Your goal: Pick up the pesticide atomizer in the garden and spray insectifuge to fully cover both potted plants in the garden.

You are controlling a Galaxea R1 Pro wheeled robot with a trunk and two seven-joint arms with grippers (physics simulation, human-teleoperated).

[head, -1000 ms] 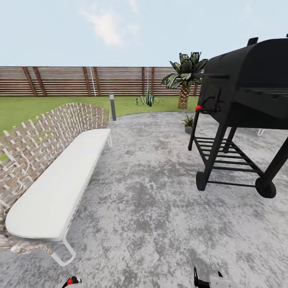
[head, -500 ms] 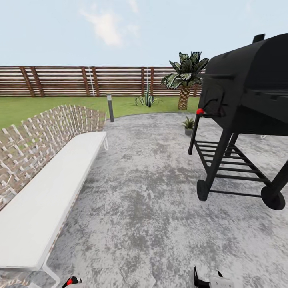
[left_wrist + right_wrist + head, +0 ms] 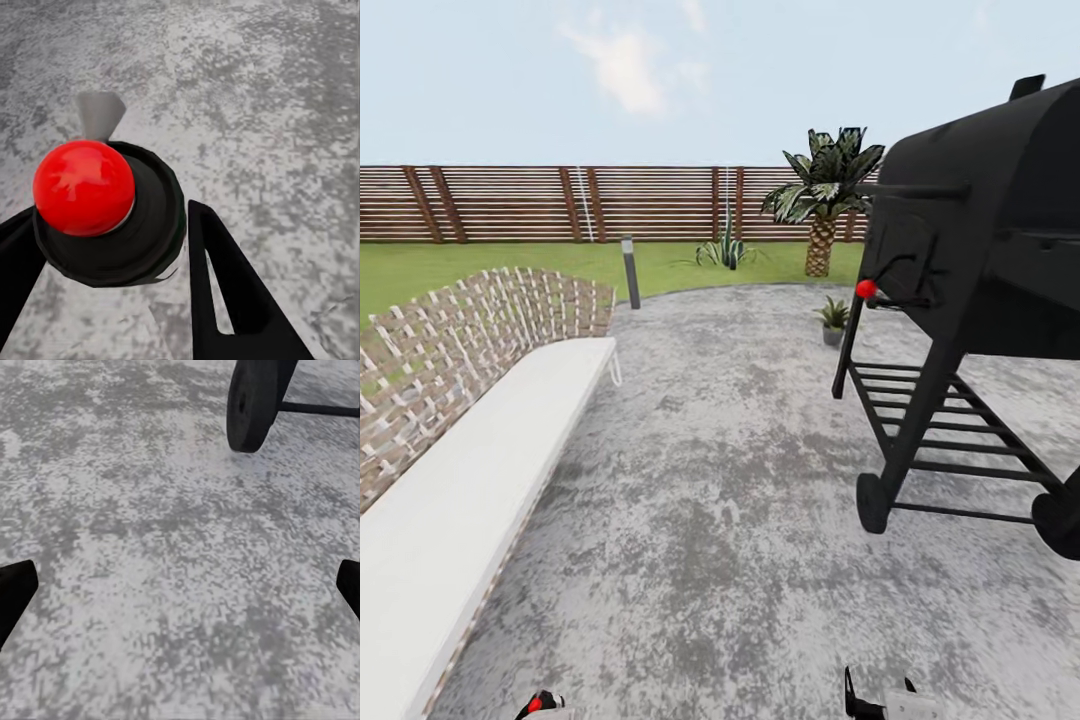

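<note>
In the left wrist view, the pesticide atomizer (image 3: pixel 112 217) sits between my left gripper's (image 3: pixel 109 214) black fingers: a dark round body with a red knob on top and a thin grey trigger. Its red top also peeks up at the head view's lower edge (image 3: pixel 536 704). My right gripper (image 3: pixel 180 592) is open over bare paving, its fingertips far apart; in the head view it hangs low (image 3: pixel 880 702). One potted plant (image 3: pixel 833 318), a small green rosette in a grey pot, stands far ahead on the stone patio beside the grill's leg.
A black grill (image 3: pixel 980 270) on wheels fills the right side, one wheel (image 3: pixel 251 405) close to my right gripper. A long woven bench (image 3: pixel 470 420) with a white cushion runs along the left. Beyond are a lamp post (image 3: pixel 629 270), lawn, a palm (image 3: pixel 822 200), a spiky plant (image 3: pixel 725 250) and the slat fence.
The whole head view has shifted as I roll forward: the bench slides toward the lower left and the grill looms larger to the right. Both grippers keep their pose.
</note>
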